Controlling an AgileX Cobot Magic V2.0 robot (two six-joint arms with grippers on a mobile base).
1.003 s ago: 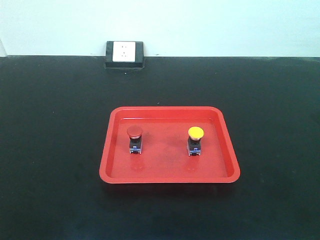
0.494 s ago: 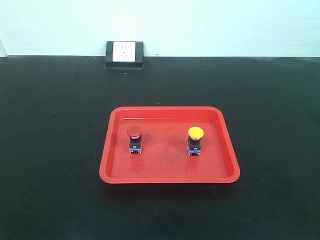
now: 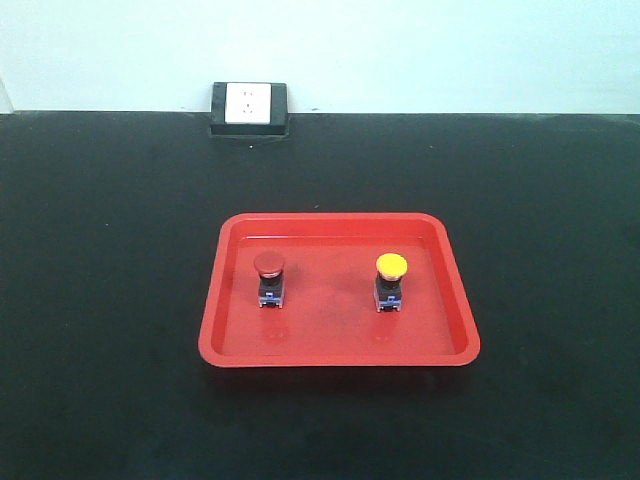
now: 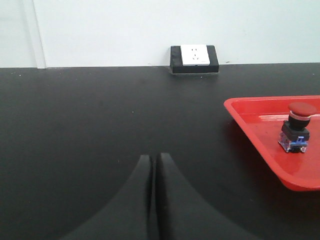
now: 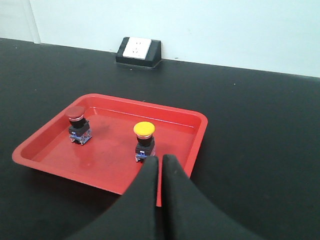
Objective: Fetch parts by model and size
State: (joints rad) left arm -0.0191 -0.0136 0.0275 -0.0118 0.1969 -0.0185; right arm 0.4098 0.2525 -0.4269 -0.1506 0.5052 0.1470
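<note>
Red plastic forms the shallow rectangular tray (image 3: pixel 340 350) that lies flat on the matte black tabletop (image 3: pixel 100 300), and everything else is placed from it. Inside the tray, toward its left side, stands the red-capped mushroom-head push-button switch (image 3: pixel 268 278) on a black body with a blue base, upright. Toward the tray's right side stands the yellow-capped mushroom-head push-button switch (image 3: pixel 391 281) of the same build, also upright. The two switches sit roughly level with each other, well apart, neither touching a tray wall.

Beyond the tray's far edge, against the pale wall (image 3: pixel 450 50), sits a white wall socket in a black wedge-shaped housing (image 3: pixel 249 107), well apart from the tray and offset toward its left side.

From the left wrist view, the left gripper (image 4: pixel 153 165) has its black fingers pressed together over bare tabletop, to the left of the tray and clear of it, holding nothing. From the right wrist view, the right gripper (image 5: pixel 161 164) likewise has its fingers pressed together with only a thin seam between them; its tips appear just in front of the yellow-capped switch, over the tray's near right part, gripping nothing.
</note>
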